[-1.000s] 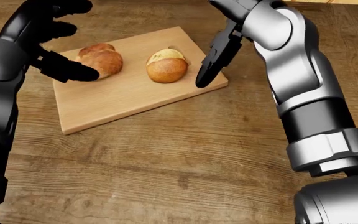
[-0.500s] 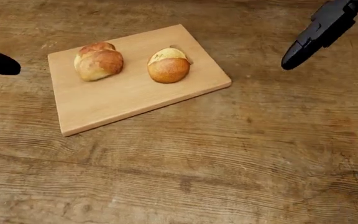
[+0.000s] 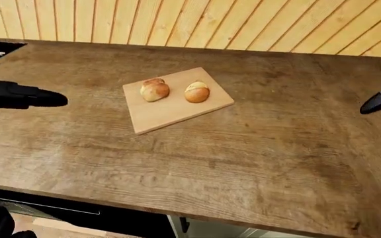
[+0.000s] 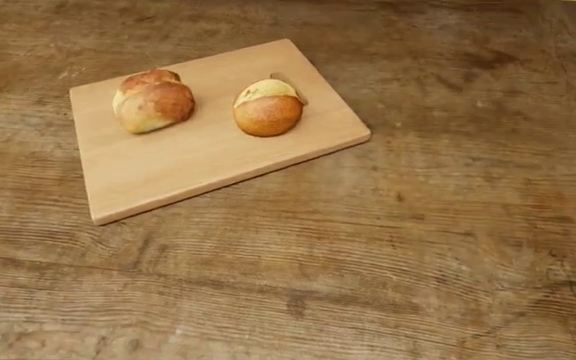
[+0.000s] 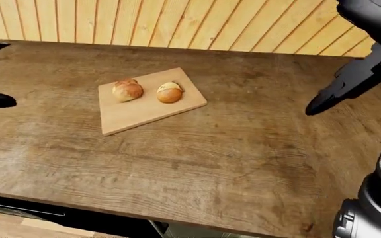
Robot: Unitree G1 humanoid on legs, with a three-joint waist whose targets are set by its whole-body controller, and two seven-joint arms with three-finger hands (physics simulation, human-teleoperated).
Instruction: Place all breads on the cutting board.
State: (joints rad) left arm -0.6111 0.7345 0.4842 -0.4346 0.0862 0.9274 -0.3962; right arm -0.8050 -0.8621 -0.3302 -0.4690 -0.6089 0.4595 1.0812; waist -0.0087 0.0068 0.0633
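Observation:
Two golden-brown bread rolls lie side by side on a light wooden cutting board [image 4: 158,169]. The knotted roll [image 4: 152,100] is on the left, the round split-top roll [image 4: 267,108] on the right. Neither hand shows in the head view. My left hand [image 3: 22,95] hovers over the counter far left of the board, fingers stretched out and holding nothing. Far to the board's right my right hand [image 5: 349,84] hangs above the counter, its fingers straight and empty.
The board rests on a wide, dark wooden counter [image 3: 243,148] backed by a pale plank wall [image 3: 197,22]. The counter's near edge [image 3: 111,201] runs along the bottom of the eye views, with a dark cabinet below.
Both hands have drawn away from the board to the sides and left the head view. The rolls and the board have stayed put.

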